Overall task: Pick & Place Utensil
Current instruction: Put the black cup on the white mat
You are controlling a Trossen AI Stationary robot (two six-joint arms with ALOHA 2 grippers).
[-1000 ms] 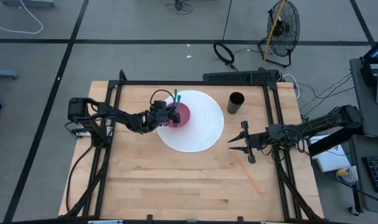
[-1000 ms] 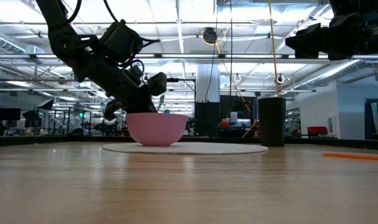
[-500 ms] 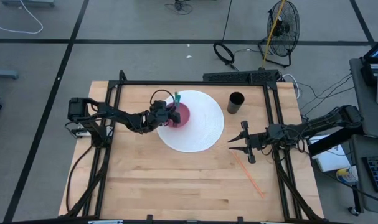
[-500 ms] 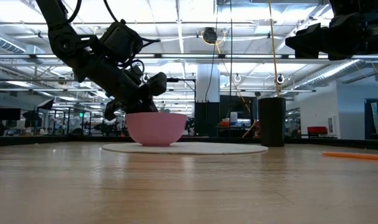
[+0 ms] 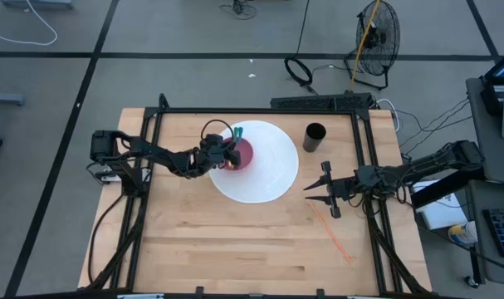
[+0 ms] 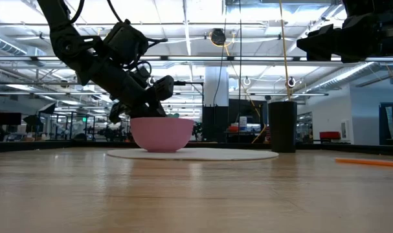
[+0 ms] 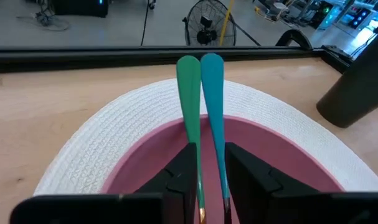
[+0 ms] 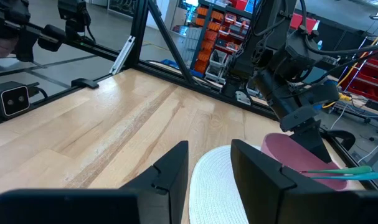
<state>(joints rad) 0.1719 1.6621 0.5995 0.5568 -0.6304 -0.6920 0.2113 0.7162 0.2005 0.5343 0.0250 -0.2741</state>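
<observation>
Left gripper [image 5: 227, 152] sits at the left rim of the pink bowl [image 5: 241, 153], centre-upper part of the high view, fingers part open around two slender released utensils side by side. Left wrist view resolves these: a green utensil [image 7: 189, 99] and a blue utensil [image 7: 213, 99], handles loose between the parted dark fingers [image 7: 179, 174], rounded ends projecting over the bowl interior toward its far rim. High view shows only a short green-blue sliver at the bowl's upper left edge; the low view hides the utensils almost wholly behind the bowl wall [image 6: 162, 133] and the left gripper [image 6: 141, 103] above it. Bowl stands on the left part of a round white woven placemat [image 5: 268, 170]. Black cylindrical cup [image 5: 315, 137] stands just off the mat's upper right edge, upright; the low view places it right of the bowl [image 6: 283, 126]. Right gripper [image 5: 320, 189] hovers right of the mat, fingers spread, holding nothing; its wrist view looks across the mat [image 8: 217, 180] to the bowl [image 8: 301, 158] with the utensils lying over its rim and the left arm behind. Orange straw [image 5: 333, 230] lies on the wooden table [image 5: 235, 241] at lower right, diagonal; in the low view just an orange streak at far right [image 6: 371, 162]. No legible writing or labels in any view.
</observation>
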